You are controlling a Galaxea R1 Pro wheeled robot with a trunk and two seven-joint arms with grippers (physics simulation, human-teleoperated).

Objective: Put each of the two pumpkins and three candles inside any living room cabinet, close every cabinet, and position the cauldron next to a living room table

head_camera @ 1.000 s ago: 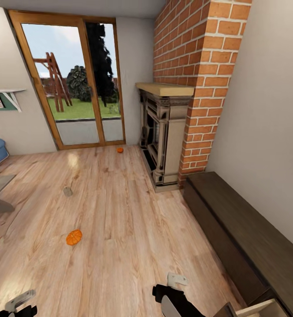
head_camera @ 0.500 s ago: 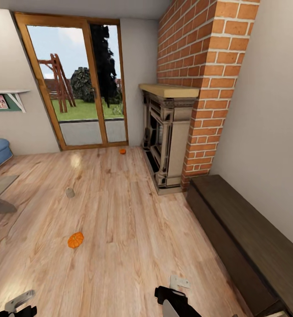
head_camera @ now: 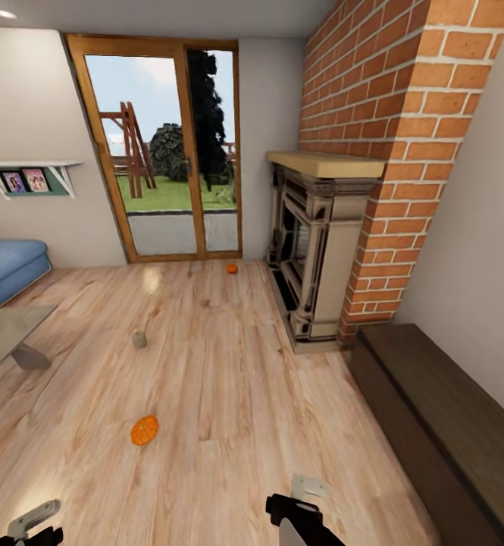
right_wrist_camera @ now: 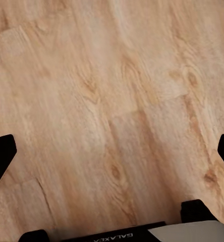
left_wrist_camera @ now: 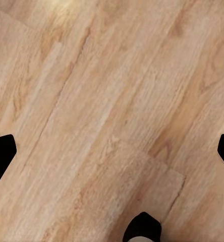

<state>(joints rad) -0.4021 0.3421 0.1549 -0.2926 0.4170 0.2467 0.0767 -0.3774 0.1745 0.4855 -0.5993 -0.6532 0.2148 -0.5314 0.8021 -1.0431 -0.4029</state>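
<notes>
Living-room floor [head_camera: 229, 394] of pale wood planks runs out ahead, glass door at twelve o'clock, brick fireplace [head_camera: 320, 250] at about one, and the long dark cabinet [head_camera: 441, 425] hugging the wall at three to four o'clock. Blue sofa [head_camera: 5, 265] and a grey tabletop [head_camera: 1, 334] sit off at nine to ten. Now the targets: nearest pumpkin [head_camera: 145, 430] lies on the floor at roughly eleven o'clock, a clear stretch ahead of the left gripper [head_camera: 33, 523] and closer to it than to the right gripper [head_camera: 301, 497]. Beyond it, a stubby grey candle [head_camera: 139, 339], and the second pumpkin [head_camera: 232, 268] far off by the door. Both wrist views show finger edges spread well apart over bare planks, so both grippers look wide and empty, though the head view clips them.
</notes>
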